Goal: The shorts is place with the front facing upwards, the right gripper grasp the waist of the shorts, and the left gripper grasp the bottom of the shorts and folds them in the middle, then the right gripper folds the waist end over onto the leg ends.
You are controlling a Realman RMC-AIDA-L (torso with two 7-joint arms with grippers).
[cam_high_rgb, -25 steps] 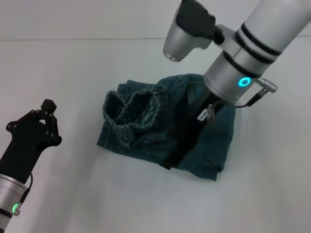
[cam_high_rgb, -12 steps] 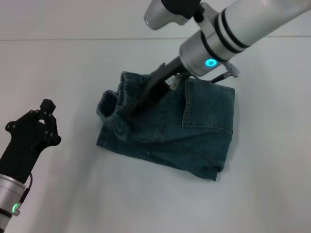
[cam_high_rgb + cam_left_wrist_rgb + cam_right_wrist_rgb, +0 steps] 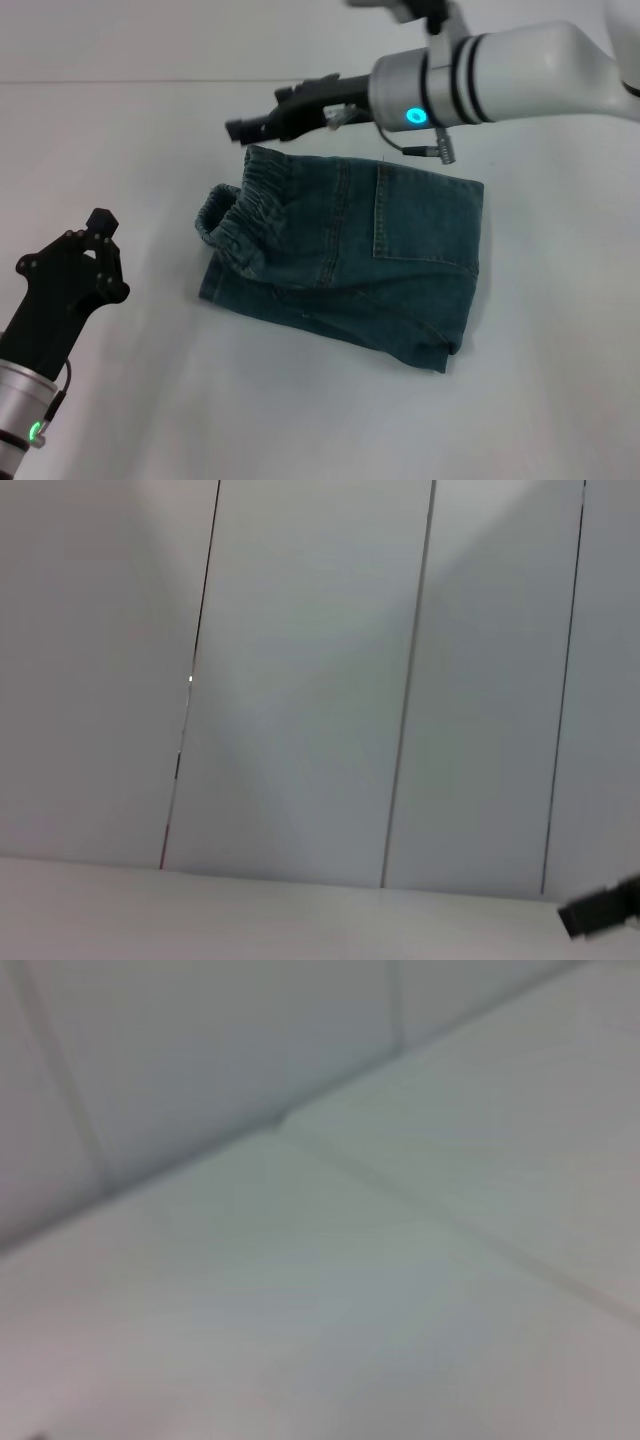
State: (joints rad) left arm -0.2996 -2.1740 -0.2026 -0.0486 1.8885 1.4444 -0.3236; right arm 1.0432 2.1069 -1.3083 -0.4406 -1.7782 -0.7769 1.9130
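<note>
The blue denim shorts (image 3: 340,260) lie folded in a compact bundle on the white table, in the head view. Their elastic waist (image 3: 228,215) is bunched at the bundle's left end, and a pocket (image 3: 420,220) faces up. My right gripper (image 3: 250,127) hovers above the bundle's far left corner. It points left, open and holding nothing. My left gripper (image 3: 98,222) is parked at the near left, shut and well clear of the shorts. Neither wrist view shows the shorts.
The white table (image 3: 150,400) spreads around the bundle on all sides. Its far edge meets a pale panelled wall (image 3: 300,680). A small dark tip (image 3: 600,915) shows in a corner of the left wrist view.
My right gripper pushed the waist end over to the left and rose away toward the far side. The shorts now lie flatter. The left arm stayed put.
</note>
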